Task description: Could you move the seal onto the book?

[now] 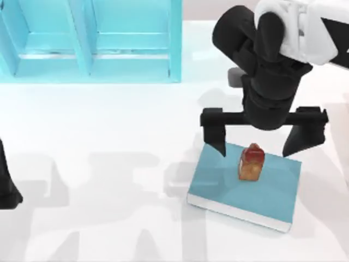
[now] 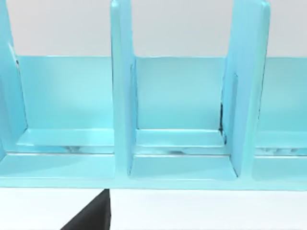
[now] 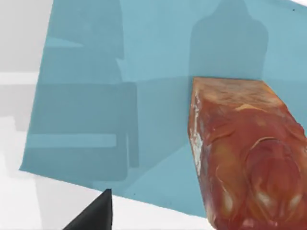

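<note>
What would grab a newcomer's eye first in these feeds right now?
First, the amber-and-red seal standing upright on the teal book at the table's right. Directly over it hangs the right gripper, fingers spread wide to either side of the seal and touching nothing. After that, the big bright cyan shelf unit at the table's far left, with the left arm parked at the left edge.

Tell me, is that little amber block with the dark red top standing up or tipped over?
Upright. The amber block with the dark red top stands on the teal hardback book, red end up, between the right gripper's open fingers, untouched.
</note>
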